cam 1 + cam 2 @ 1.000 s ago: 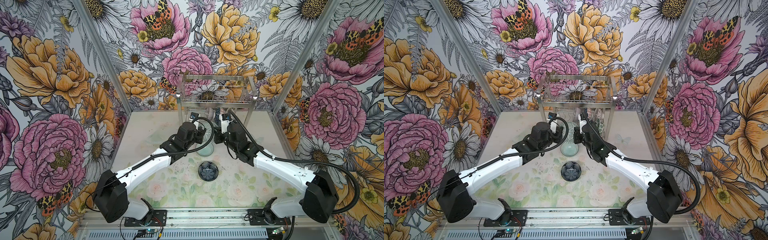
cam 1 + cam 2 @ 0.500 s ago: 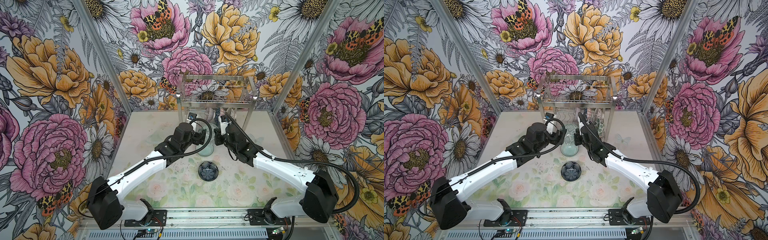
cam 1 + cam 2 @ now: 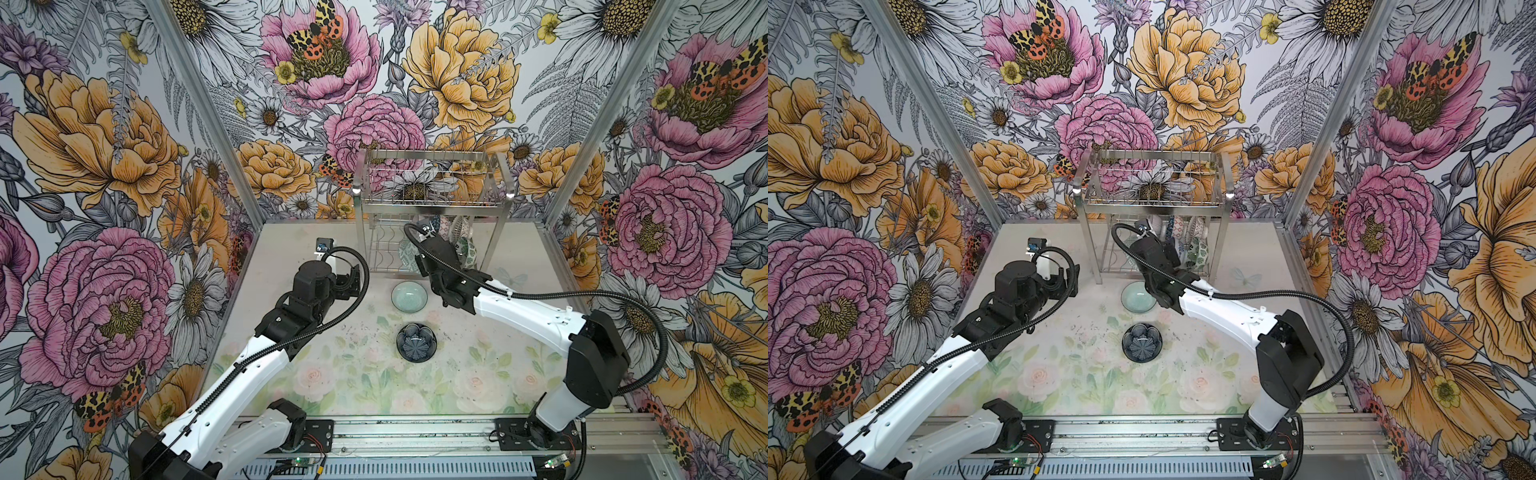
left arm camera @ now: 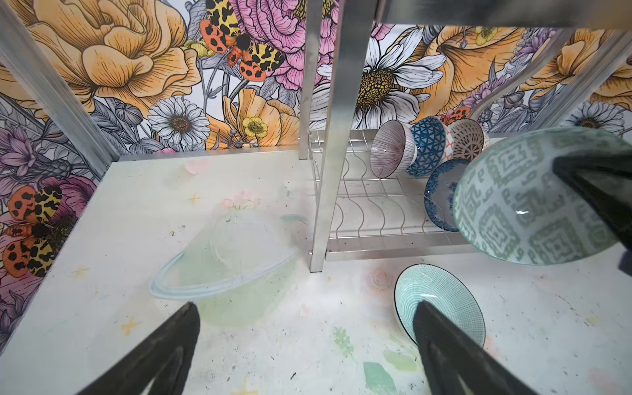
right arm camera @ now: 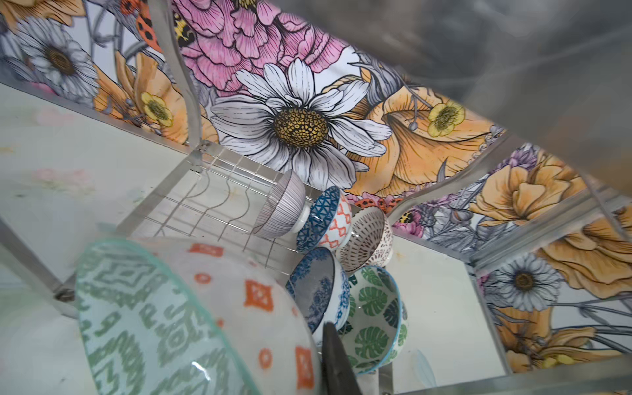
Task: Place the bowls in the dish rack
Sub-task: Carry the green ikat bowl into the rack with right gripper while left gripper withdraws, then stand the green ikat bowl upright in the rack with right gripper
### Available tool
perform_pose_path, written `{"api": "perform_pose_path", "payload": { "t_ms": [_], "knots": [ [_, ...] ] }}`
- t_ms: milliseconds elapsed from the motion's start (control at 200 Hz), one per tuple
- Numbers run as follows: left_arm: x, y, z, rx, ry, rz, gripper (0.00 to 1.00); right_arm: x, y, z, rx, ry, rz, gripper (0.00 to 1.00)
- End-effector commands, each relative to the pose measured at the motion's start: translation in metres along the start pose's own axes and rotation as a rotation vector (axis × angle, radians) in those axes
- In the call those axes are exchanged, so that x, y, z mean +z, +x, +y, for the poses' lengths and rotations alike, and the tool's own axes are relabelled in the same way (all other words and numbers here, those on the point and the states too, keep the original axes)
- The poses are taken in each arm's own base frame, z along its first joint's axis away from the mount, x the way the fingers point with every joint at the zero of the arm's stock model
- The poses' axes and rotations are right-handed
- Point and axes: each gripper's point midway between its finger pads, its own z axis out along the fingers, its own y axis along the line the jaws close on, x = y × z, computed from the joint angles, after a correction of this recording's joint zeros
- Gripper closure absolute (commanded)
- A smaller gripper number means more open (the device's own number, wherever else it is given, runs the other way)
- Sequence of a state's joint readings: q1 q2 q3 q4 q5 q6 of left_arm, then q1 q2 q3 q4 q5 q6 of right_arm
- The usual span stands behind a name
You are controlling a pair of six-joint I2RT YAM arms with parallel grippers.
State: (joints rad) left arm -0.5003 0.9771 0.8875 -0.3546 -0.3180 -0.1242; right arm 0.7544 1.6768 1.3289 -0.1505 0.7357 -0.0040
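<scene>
Pale flower-printed table (image 3: 316,374), dish rack (image 3: 432,203) standing on its legs at the far end, pale celadon bowl (image 3: 409,296) upright just before it, dark petal bowl (image 3: 416,341) nearer, apart.

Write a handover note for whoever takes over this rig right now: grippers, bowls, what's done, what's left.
Left gripper: open, empty, low over the table beside the dish rack.
Right gripper: shut on the grey-green bowl, held tilted at the front of the rack's lower tier.
Done: five in the lower tier: purple-lined bowl, blue geometric bowl, white lattice bowl, blue floral bowl, green leaf bowl.
Left: seat the grey-green bowl, then load the pale celadon bowl and dark petal bowl, both upright on the table in front of the rack.
</scene>
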Motion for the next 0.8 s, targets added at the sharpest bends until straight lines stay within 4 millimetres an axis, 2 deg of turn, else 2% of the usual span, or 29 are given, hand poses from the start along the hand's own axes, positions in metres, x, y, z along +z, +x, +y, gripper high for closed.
{"api": "perform_pose_path", "payload": {
  "t_ms": [0,460,796],
  "knots": [
    [-0.001,-0.002,0.001,-0.014,0.006,-0.003,0.01,0.008,-0.014,-0.018,-0.109,0.185,0.000,1.00],
    [0.000,0.001,-0.003,-0.022,0.037,-0.008,0.01,0.069,-0.008,0.009,-0.368,0.372,0.011,1.00],
    [-0.004,-0.002,-0.004,-0.022,0.044,-0.017,0.01,0.113,0.010,0.004,-0.394,0.452,0.072,1.00]
  ]
}}
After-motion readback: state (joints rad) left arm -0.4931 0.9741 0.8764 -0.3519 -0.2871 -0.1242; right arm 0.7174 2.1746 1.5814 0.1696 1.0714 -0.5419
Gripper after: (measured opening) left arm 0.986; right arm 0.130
